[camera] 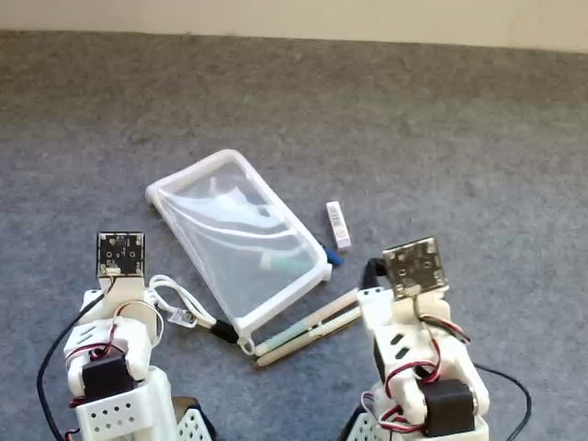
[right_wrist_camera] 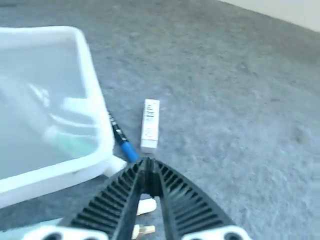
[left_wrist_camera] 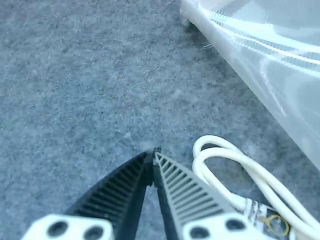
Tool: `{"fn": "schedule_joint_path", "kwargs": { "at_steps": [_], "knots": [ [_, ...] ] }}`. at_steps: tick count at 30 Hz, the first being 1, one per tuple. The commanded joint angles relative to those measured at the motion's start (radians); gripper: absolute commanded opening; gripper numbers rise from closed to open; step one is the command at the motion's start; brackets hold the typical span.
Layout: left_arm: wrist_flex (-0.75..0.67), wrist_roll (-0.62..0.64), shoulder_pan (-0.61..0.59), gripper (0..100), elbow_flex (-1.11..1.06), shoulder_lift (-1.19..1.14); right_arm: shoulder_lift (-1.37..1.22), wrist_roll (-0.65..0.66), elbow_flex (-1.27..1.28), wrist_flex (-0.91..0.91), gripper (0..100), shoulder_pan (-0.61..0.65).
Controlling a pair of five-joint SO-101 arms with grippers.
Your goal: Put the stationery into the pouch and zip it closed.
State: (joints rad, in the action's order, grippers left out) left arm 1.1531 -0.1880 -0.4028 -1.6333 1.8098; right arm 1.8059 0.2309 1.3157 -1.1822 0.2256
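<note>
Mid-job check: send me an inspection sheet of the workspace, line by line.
Surface: grey carpet, flat.
Job's things: translucent pouch lying flat, shapes showing through; small white stick and blue-tipped pen beside it; two pens along its near edge.
Clutter: nothing seen.
Grippers: left gripper shut, empty, over carpet; right gripper shut, empty, near the blue-tipped pen.
Cables: white cord loop by the pouch's corner; arm wires at the arms.
Surroundings: pale strip beyond the carpet.
</note>
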Motion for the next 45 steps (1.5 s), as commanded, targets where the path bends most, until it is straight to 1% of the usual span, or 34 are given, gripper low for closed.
{"fn": "schedule_joint_path", "kwargs": {
  "at_steps": [1,4,6,9,16,19,29,31,39,45],
  "knots": [
    [-0.020,-0.009,-0.005,4,0.050,-0.002,-0.142,0.009,-0.056,-0.004,0.4,0.073],
    [-0.020,-0.005,-0.005,11,0.050,-0.002,-0.317,0.005,-0.108,0.004,0.4,0.140],
    [-0.018,-0.005,-0.008,14,0.050,-0.002,-0.432,0.002,-0.157,0.001,0.4,0.188],
    [-0.018,-0.005,-0.010,15,0.050,-0.002,-0.579,0.000,-0.203,0.004,0.4,0.274],
    [-0.018,-0.005,-0.012,15,0.048,-0.002,-0.865,-0.118,-0.242,0.077,0.4,0.490],
    [-0.020,-0.005,-0.012,15,0.048,-0.002,-0.960,-0.158,-0.249,0.137,0.4,0.538],
    [-0.023,-0.005,-0.012,15,0.048,-0.002,-1.271,-0.175,-0.371,0.309,0.4,0.539],
    [-0.021,-0.005,-0.012,15,0.048,-0.002,-1.330,-0.170,-0.406,0.323,0.4,0.533],
    [-0.026,-0.005,-0.031,15,0.024,-0.002,-1.512,-0.169,-0.579,0.337,0.4,0.410],
    [-0.055,-0.005,-0.079,15,0.021,-0.002,-1.612,-0.167,-0.716,0.337,0.4,0.392]
  ]
}}
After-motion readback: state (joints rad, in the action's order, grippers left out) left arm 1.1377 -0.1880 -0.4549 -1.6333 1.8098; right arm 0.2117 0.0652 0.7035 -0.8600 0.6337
